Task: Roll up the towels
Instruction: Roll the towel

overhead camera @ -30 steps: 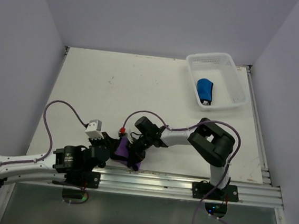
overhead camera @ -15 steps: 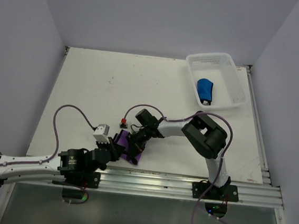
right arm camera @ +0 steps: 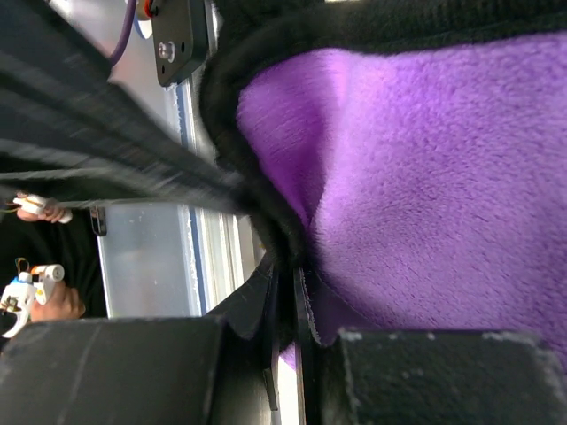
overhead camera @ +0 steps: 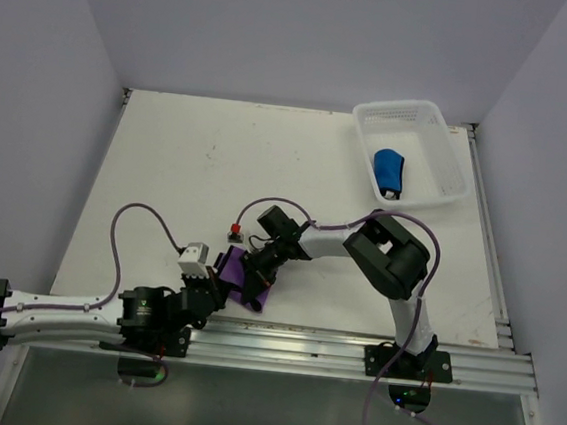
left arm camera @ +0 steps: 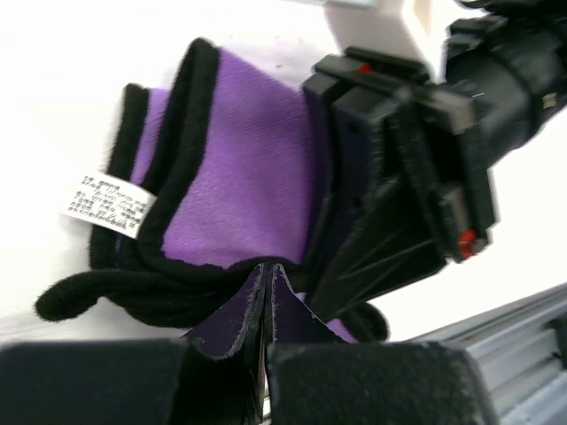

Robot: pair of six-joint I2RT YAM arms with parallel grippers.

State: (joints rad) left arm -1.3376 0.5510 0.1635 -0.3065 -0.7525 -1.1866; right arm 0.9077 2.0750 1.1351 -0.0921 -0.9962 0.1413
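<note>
We have the left claw (left arm camera: 267,297) and right claw (right arm camera: 286,279) both clamped on the purple towel (left arm camera: 244,173), well apart from the basket (overhead camera: 399,106) holding the blue towel (overhead camera: 389,169); uneven pulling may undo the fold we grip.

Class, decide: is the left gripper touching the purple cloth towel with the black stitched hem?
Touching. The left wrist view shows the fingers of the left gripper shut on a pinched fold of the purple cloth towel.
</note>
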